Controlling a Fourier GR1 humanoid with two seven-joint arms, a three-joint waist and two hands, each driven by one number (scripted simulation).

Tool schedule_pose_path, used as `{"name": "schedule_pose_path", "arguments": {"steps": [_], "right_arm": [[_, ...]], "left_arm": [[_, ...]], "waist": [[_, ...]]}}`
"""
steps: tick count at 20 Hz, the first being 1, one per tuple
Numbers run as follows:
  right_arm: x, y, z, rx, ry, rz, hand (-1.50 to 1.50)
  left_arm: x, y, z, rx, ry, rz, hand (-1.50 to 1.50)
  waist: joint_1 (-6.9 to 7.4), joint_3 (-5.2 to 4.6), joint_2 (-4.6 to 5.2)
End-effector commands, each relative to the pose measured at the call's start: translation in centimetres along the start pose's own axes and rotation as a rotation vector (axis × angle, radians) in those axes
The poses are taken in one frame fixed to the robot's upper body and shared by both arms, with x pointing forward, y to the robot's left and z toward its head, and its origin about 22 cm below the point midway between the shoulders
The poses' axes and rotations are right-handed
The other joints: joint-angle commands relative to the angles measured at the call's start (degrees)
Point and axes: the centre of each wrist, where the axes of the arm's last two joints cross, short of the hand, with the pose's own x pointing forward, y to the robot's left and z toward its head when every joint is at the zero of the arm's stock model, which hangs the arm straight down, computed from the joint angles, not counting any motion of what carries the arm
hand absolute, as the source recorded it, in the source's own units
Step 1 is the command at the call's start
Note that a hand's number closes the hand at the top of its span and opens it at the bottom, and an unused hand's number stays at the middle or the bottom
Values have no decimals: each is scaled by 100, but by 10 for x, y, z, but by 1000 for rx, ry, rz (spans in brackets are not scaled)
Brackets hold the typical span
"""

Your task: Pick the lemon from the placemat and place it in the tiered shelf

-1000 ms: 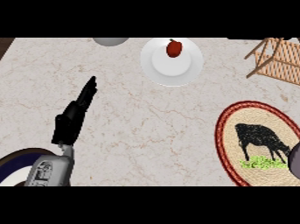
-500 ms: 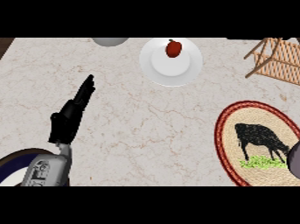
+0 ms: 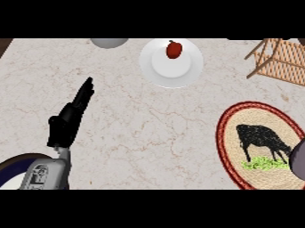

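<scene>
A round woven placemat (image 3: 256, 116) with a red rim and a black cow picture lies at the lower right. On its right edge sits a dull purple, eggplant-like thing (image 3: 304, 159) with a green stem end, cut off by the view's edge. No lemon shows. The wooden tiered shelf (image 3: 289, 62) stands at the upper right, partly out of view. My left hand (image 3: 66, 122) rests at the lower left with straight fingers pointing up and away, holding nothing, far from the placemat. My right hand is out of sight.
A white plate (image 3: 171, 71) with a small red fruit (image 3: 174, 49) on it sits at the top middle. A grey bowl (image 3: 109, 42) shows at the top edge. Marble counter stretches between my left hand and the placemat.
Hardly anything differs; my left hand has drifted very slightly to the left, and the objects stay put.
</scene>
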Motion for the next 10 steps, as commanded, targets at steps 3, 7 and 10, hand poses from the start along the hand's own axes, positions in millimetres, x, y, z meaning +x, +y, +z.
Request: {"name": "schedule_pose_path", "arguments": {"steps": [3, 7, 10], "right_arm": [[-3, -71, -28, -33, 200, 39, -150], [-13, -118, -38, 6, 219, 145, -150], [-16, -166, -45, 47, 228, 158, -150]], "left_arm": [[-13, 3, 6, 19, 2, -5, 0], [-3, -16, 6, 19, 5, 1, 0], [-3, 23, 6, 45, 9, -7, 0]], "waist": [[-110, -3, -18], [-141, 0, -37], [-244, 5, -54]]}}
